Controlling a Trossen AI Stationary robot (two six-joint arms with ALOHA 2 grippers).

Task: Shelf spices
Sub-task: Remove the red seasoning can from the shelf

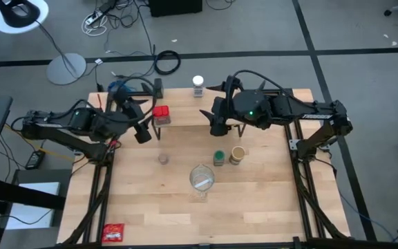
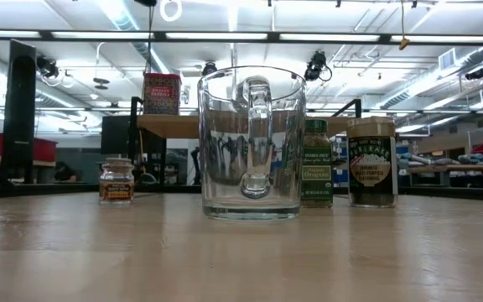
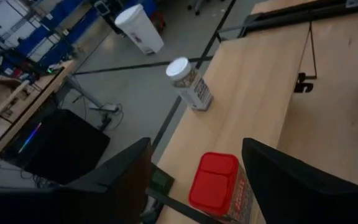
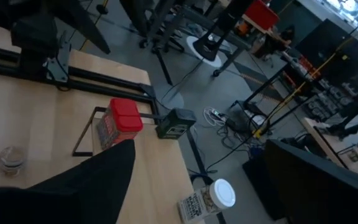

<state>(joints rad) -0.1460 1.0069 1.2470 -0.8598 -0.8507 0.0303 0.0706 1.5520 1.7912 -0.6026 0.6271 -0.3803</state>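
While both arms hang over the far half of the table (image 1: 254,207), neither gripper holds anything. The left gripper (image 1: 144,133) hovers just beside the red tin (image 1: 161,114), and in the left wrist view its fingers (image 3: 303,180) stand wide apart, with the red tin (image 3: 215,183) between them but lower, not touched. The right gripper (image 1: 216,126) is above the shelf (image 1: 206,114), to the right of the red tin, and its fingers (image 4: 98,180) are also spread wide and empty.

The red tin stands upright on the left part of the shelf top. The dark green tin (image 4: 175,123) shows in the right wrist view at the far end of the shelf, just beside the red tin (image 4: 118,122); I cannot tell if they touch. The white-lidded jar (image 1: 198,85) stands upright on the shelf top, at its far edge.

Nearer to the front, the green-lidded jar (image 1: 219,158) and the tan-lidded jar (image 1: 237,154) stand on the table just beside each other, in front of the shelf. The tiny jar (image 1: 163,158) stands alone on the table, to their left. A glass pitcher (image 1: 202,178) stands near the table centre, in front of the two jars. A red packet (image 1: 114,233) lies flat at the front left corner.
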